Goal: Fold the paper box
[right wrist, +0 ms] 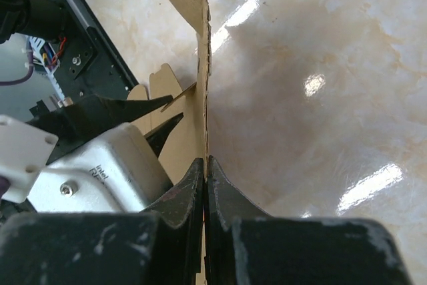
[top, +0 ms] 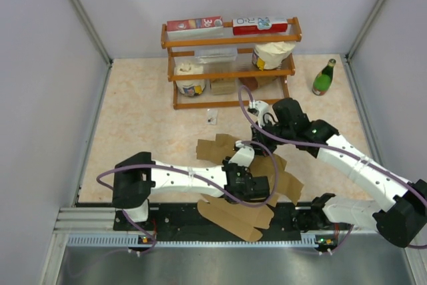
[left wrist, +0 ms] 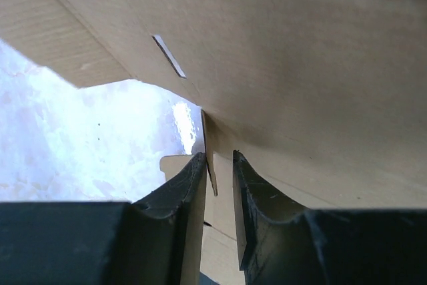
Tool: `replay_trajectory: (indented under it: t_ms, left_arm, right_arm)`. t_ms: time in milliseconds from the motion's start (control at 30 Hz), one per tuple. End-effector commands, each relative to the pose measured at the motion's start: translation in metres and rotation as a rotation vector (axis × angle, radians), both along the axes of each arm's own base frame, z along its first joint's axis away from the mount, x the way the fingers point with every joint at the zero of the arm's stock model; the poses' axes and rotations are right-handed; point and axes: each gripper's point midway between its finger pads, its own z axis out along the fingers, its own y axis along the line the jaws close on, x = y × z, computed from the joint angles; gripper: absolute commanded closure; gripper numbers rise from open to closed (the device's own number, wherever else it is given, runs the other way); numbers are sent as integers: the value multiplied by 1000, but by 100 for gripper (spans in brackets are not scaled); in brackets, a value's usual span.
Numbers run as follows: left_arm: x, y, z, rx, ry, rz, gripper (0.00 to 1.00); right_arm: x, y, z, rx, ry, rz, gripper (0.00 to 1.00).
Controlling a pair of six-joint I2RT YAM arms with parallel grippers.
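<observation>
The paper box (top: 223, 148) is plain brown die-cut cardboard lying partly unfolded between the two arms, with flaps spreading over the near rail. My left gripper (top: 255, 177) reaches in under a raised panel. In the left wrist view the box (left wrist: 300, 65) fills the top, and the gripper (left wrist: 219, 155) stands slightly open with a thin flap edge in the gap. My right gripper (top: 265, 143) comes in from the far right. In the right wrist view it (right wrist: 205, 160) is shut on an upright panel of the box (right wrist: 200, 91), seen edge-on.
A wooden shelf (top: 230, 45) at the back carries red-and-white cartons, paper rolls and a jar. A green bottle (top: 324, 78) stands at the back right. A small dark item (top: 212, 117) lies before the shelf. A metal rail (top: 100, 218) runs along the near edge.
</observation>
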Motion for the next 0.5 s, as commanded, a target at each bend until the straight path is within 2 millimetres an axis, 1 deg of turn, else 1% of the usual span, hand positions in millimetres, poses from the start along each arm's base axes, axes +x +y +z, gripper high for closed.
replay_trajectory:
  t_ms: [0,67,200,467]
  left_arm:
    - [-2,-4,11,-43,-28,24,72]
    - [-3,-5,11,-59,-23,20,72]
    - [-3,-4,10,-66,-22,17,76]
    - [-4,-4,7,-66,-18,21,90]
  right_arm:
    - [6,12,12,54,-35,1,100]
    - [6,12,11,52,-35,0,100]
    - [6,11,10,50,-35,-2,100]
    - [6,11,10,49,-34,-2,100]
